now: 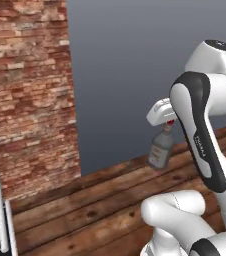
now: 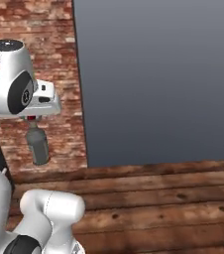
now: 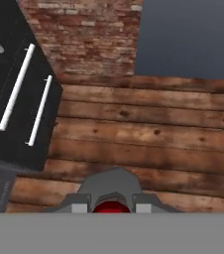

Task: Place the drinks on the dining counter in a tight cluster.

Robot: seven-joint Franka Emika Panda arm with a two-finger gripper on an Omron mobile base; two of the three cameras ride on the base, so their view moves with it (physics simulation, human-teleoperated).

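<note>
A dark grey-brown bottle (image 1: 161,150) with a red cap hangs upright in the air above the wooden floor. My gripper (image 1: 169,122) is shut on its cap, just above the neck. From the right base view the same bottle (image 2: 37,145) hangs below the gripper (image 2: 31,118), in front of the brick wall. The hand view looks down over the bottle's grey shoulders (image 3: 115,184), with the gripper (image 3: 111,203) closed around the red cap. The dining counter is out of view.
A brick wall (image 1: 30,90) meets a plain grey wall (image 1: 135,60) ahead. Wooden floorboards (image 2: 158,208) run below. A black appliance front with white bar handles (image 3: 20,89) stands at the left, its edge also in the left base view (image 1: 0,215).
</note>
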